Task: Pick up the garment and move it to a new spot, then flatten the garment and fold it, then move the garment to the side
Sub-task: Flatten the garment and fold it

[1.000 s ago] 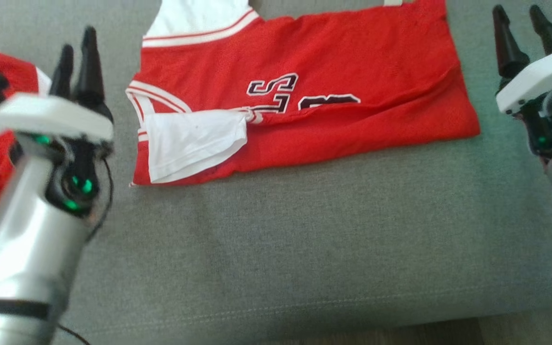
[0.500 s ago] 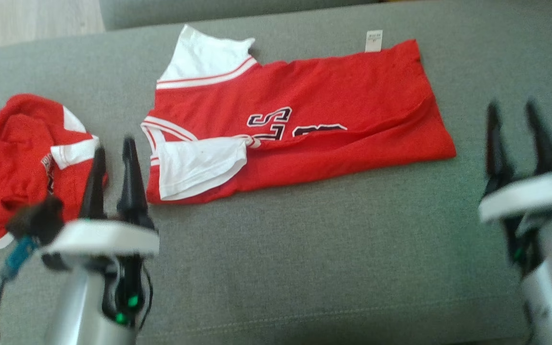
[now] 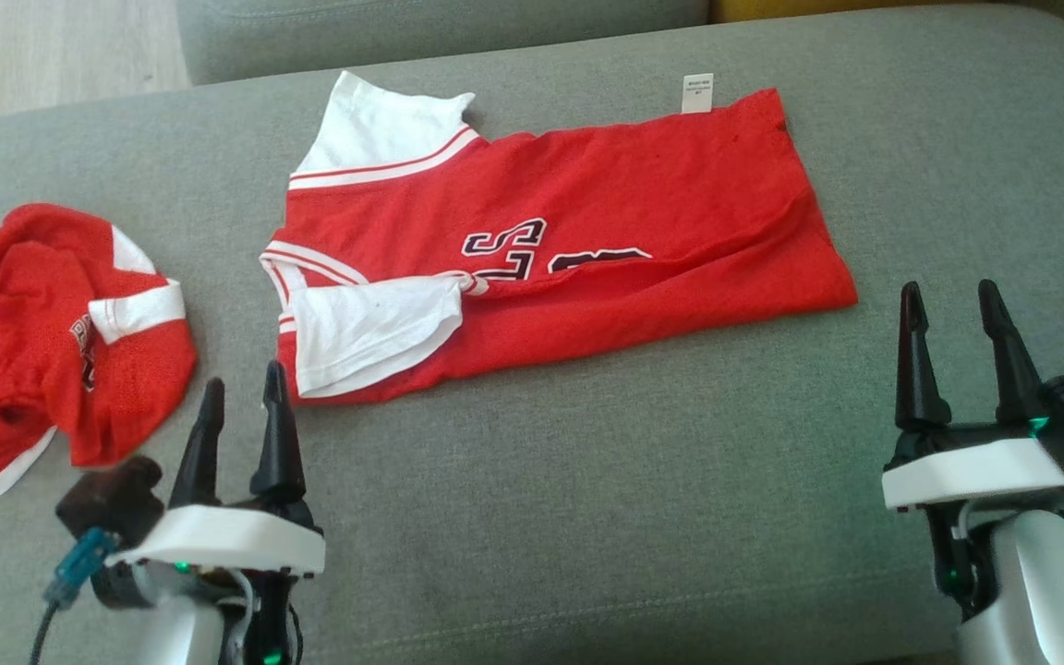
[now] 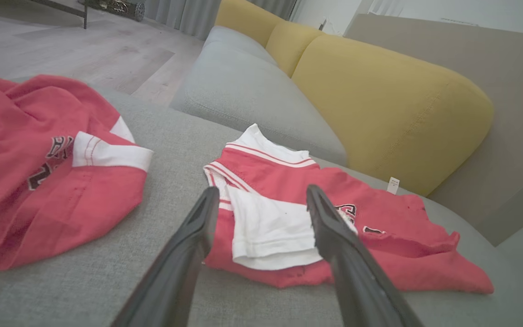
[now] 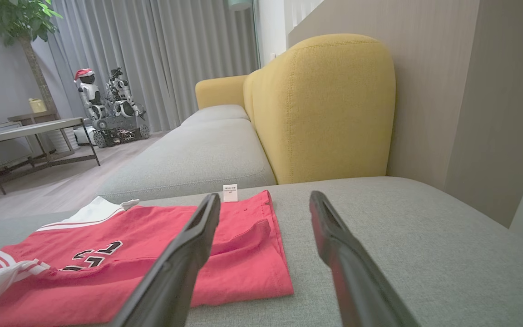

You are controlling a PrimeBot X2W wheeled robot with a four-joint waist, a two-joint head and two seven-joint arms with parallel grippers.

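The garment (image 3: 587,240), a red jersey with white sleeves and dark lettering, lies folded and flat across the middle of the grey sofa cushion (image 3: 587,508). My left gripper (image 3: 244,377) stands open just in front of its white-sleeve end, touching nothing. In the left wrist view, the open left gripper (image 4: 262,190) frames the garment's (image 4: 379,218) white sleeve. My right gripper (image 3: 948,288) is open, to the right of the garment's hem end and apart from it. The right wrist view has the garment (image 5: 152,236) left of the open right gripper (image 5: 265,196).
A second red garment (image 3: 24,323) lies crumpled at the cushion's left end, also in the left wrist view (image 4: 30,159). Yellow backrests (image 5: 320,104) rise behind the seat. Wooden floor (image 3: 33,55) lies beyond the cushion's left end, with a low table (image 5: 25,129) further off.
The head camera has shifted, so the cushion's far edge now shows. Both grippers have drawn back toward the cushion's front, away from the garment, still open. The garment lies as before.
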